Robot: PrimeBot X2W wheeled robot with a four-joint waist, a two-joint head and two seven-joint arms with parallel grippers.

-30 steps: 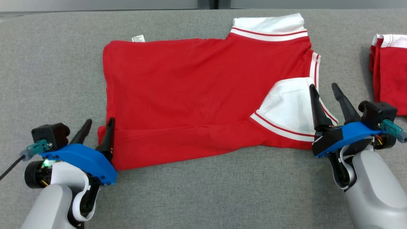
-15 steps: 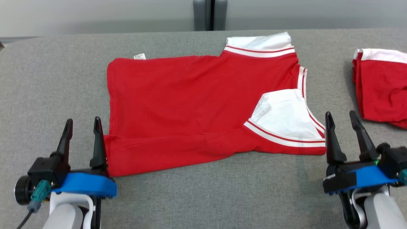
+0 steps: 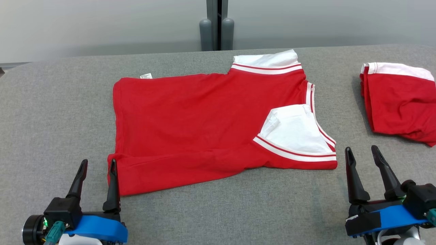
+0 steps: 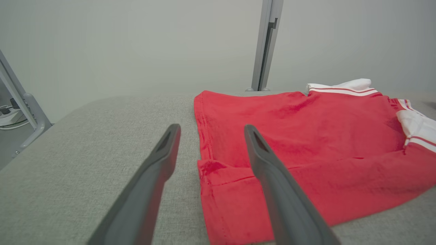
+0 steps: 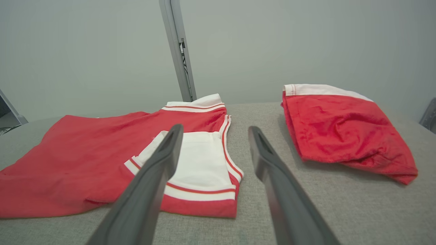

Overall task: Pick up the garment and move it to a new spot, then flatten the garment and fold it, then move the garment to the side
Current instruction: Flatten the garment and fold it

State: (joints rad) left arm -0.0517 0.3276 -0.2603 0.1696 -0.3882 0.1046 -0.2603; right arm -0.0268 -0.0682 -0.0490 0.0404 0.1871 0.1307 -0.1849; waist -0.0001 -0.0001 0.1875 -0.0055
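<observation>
Garment (image 3: 204, 126) flat on table (image 3: 51, 102) — second garment (image 3: 398, 102) aside — left gripper (image 3: 98, 160), right gripper (image 3: 360, 148), both released, empty

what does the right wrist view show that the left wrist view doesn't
Right wrist view, not the left: a second red garment, bunched, on the grey table's right side. Left wrist view, not the right: the flat red garment's near left corner, doubled over. Both: the flat red garment, its white striped trim, the grey table and the upright post behind.
</observation>
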